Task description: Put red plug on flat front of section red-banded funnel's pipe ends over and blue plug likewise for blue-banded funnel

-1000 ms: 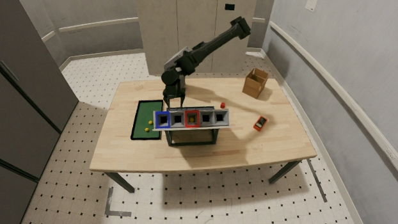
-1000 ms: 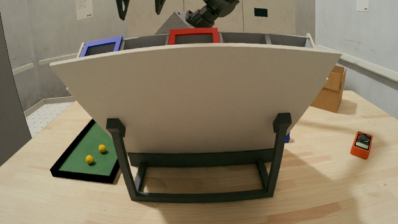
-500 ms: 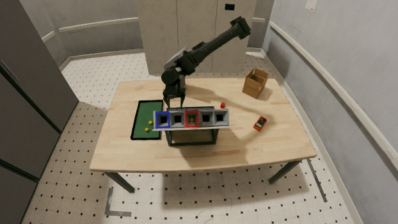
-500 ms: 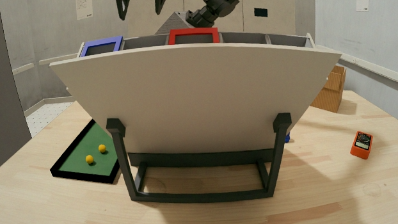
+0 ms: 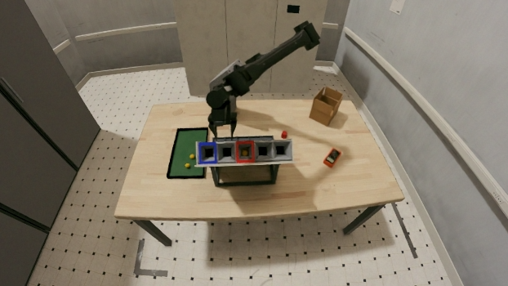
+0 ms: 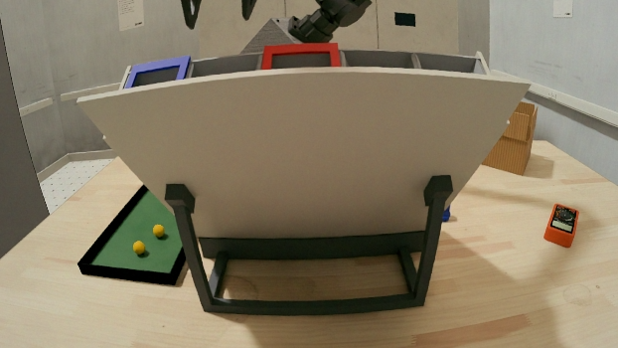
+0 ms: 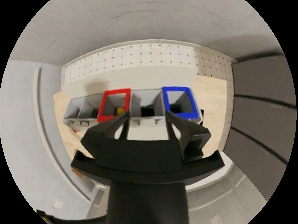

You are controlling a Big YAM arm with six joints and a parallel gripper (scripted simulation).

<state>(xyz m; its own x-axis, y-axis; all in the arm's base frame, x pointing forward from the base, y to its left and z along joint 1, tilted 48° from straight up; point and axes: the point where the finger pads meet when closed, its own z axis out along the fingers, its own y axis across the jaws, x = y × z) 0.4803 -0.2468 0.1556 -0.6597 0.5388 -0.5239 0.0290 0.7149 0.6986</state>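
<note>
A row of funnels stands on a dark stand behind a white cover [image 6: 303, 149]. The blue-banded funnel [image 5: 208, 153] is at the left end and the red-banded funnel [image 5: 245, 152] is in the middle. A yellow marble [image 5: 244, 153] sits in the red-banded funnel's mouth. My gripper [image 5: 222, 132] hangs open and empty just behind the row, between these two funnels; the wrist view shows its fingers with nothing between them. The red plug [image 5: 284, 133] stands on the table behind the row's right part. The blue plug [image 6: 445, 214] peeks out behind the stand's right leg.
A green tray [image 5: 188, 153] [image 6: 149, 239] left of the stand holds two yellow marbles. An open cardboard box [image 5: 325, 105] stands at the back right. A small orange device [image 5: 332, 157] lies to the right of the stand.
</note>
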